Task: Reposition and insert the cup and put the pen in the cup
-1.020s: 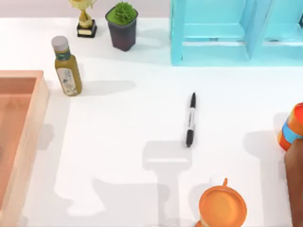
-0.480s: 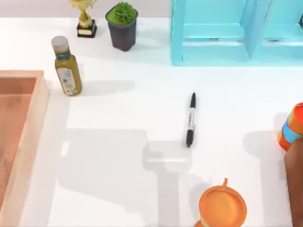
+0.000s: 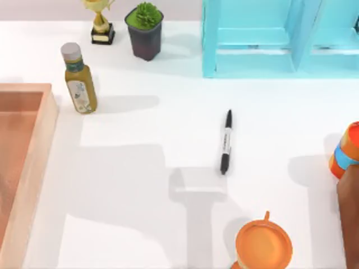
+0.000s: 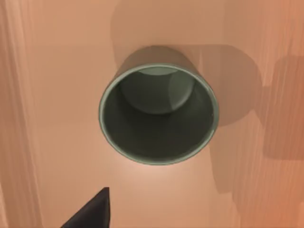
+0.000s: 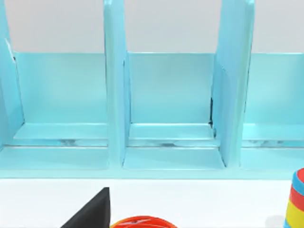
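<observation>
Left hand [image 4: 90,211] hangs over the one cup [image 4: 158,115], upright inside the wooden tray [image 3: 25,168] at the bench's [image 3: 134,185] left edge; its spread I cannot tell. One pen [image 3: 225,142] lies mid-bench, open room around it.

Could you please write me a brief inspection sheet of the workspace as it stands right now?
Surface: white table, with broad shadows.
Job's things: cup upright, mouth up, on a wooden floor under the left wrist camera; pen flat mid-table.
Clutter: oil bottle, potted plant, trophy, orange mug, striped object at right edge.
Hands: left hand above the cup, right hand facing the rack; one dark tip of each in view.
Cables: nothing seen.
Surroundings: wooden tray at left, turquoise rack behind.
</observation>
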Controlling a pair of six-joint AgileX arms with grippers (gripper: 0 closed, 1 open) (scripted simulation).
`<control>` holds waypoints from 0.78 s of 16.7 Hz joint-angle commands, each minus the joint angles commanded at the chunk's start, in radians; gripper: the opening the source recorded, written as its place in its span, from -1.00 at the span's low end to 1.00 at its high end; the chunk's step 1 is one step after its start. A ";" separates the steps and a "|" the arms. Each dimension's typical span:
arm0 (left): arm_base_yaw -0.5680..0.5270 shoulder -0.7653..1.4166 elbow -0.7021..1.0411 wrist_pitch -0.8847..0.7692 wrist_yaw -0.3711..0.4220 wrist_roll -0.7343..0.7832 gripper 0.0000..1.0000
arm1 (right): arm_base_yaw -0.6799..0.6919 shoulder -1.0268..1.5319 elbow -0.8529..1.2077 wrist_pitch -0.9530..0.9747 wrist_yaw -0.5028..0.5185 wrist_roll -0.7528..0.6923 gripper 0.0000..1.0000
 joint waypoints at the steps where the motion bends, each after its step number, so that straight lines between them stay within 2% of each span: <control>1: 0.000 0.001 -0.003 0.003 0.000 0.000 1.00 | 0.000 0.000 0.000 0.000 0.000 0.000 1.00; 4: 0.004 0.019 -0.063 0.072 0.000 -0.001 1.00 | 0.000 0.000 0.000 0.000 0.000 0.000 1.00; 10: 0.009 0.081 -0.259 0.346 0.000 0.005 1.00 | 0.000 0.000 0.000 0.000 0.000 0.000 1.00; 13: 0.010 0.093 -0.293 0.384 0.000 0.007 1.00 | 0.000 0.000 0.000 0.000 0.000 0.000 1.00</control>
